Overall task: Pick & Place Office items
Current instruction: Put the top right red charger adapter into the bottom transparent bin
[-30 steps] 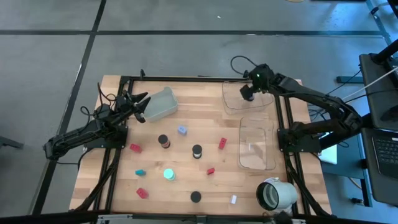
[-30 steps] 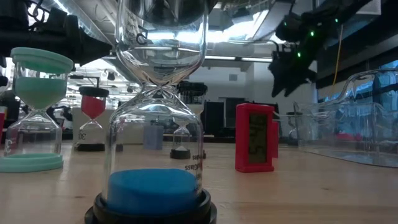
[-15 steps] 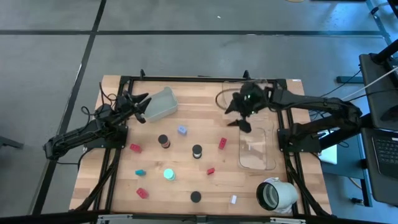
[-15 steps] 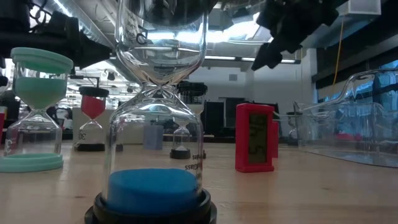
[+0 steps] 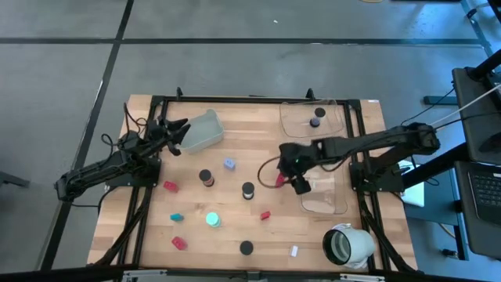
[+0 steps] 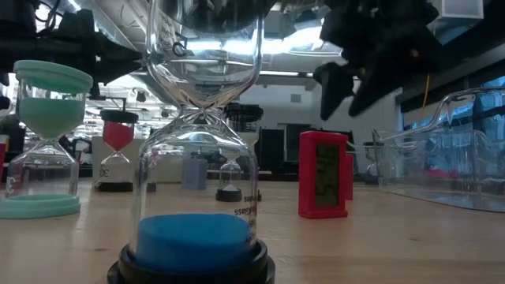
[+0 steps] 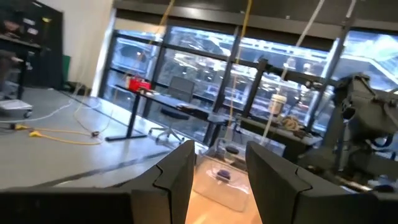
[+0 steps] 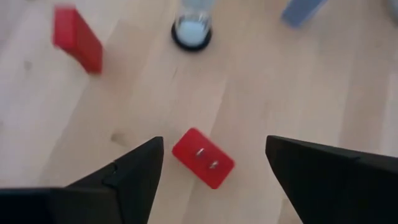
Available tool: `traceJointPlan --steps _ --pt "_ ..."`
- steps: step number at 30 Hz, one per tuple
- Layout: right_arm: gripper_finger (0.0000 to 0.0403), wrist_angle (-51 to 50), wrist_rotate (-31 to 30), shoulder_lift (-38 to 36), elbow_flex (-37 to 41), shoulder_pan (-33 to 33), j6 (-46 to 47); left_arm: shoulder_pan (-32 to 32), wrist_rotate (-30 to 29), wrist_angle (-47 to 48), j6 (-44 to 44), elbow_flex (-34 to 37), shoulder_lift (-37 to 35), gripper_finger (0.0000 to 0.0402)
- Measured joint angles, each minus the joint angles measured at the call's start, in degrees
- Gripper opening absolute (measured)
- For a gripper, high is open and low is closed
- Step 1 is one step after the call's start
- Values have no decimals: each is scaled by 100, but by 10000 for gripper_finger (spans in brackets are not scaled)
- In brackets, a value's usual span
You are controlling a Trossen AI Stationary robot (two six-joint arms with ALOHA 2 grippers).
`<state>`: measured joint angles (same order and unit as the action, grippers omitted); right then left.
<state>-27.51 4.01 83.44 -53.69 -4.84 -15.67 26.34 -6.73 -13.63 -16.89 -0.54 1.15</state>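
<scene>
My right gripper (image 5: 291,174) hangs open above a red block (image 8: 202,157) at mid-table, a finger on either side and clear of it. In the low view this gripper (image 6: 345,96) is well above the upright red block (image 6: 323,185). More small pieces stand about the table. These are black-based sand timers (image 5: 206,178) (image 5: 248,189), a lavender cube (image 5: 229,164), red blocks (image 5: 170,186) (image 5: 265,215), a teal timer (image 5: 213,220) and a white bit (image 5: 294,251). One black piece (image 5: 316,121) lies in the far clear tray (image 5: 333,110). My left gripper (image 5: 177,133) waits open by the grey tray (image 5: 202,131).
A second clear tray (image 5: 333,200) lies just right of my right gripper. A big white hollow cylinder (image 5: 344,244) lies at the near right corner. A black timer (image 5: 246,247) stands at the near edge and fills the low view (image 6: 197,158). Dark frame rails run along both table sides.
My right gripper has swung from above the far clear tray toward the table's middle and near side, coming down over the red block. It has stayed open. A black piece now shows in the far clear tray where the gripper had been.
</scene>
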Motion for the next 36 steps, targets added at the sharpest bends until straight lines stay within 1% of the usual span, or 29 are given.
traceJointPlan --steps 2,5,11,17,22,28,30,36 --pt "295 3 -139 199 0 -129 -21 -1 87 -19 4 0 2 141" --pt "304 -1 -164 392 0 -250 -26 0 93 -33 83 0 2 141" --pt "318 4 -168 446 0 -300 -499 -1 90 -33 114 0 2 141" --pt "320 3 -167 446 0 -282 -1072 -1 88 -31 114 0 2 141" --pt "320 6 -164 465 0 -232 -1198 0 88 -31 114 0 2 141" --pt "320 31 -161 779 -4 -193 -1301 0 86 -28 116 0 2 141" --pt "320 -120 -194 935 -92 -189 -1396 -1 86 -18 117 0 2 141" --pt "320 -739 -596 1384 -701 -186 -1656 -1 84 16 161 0 1 141"
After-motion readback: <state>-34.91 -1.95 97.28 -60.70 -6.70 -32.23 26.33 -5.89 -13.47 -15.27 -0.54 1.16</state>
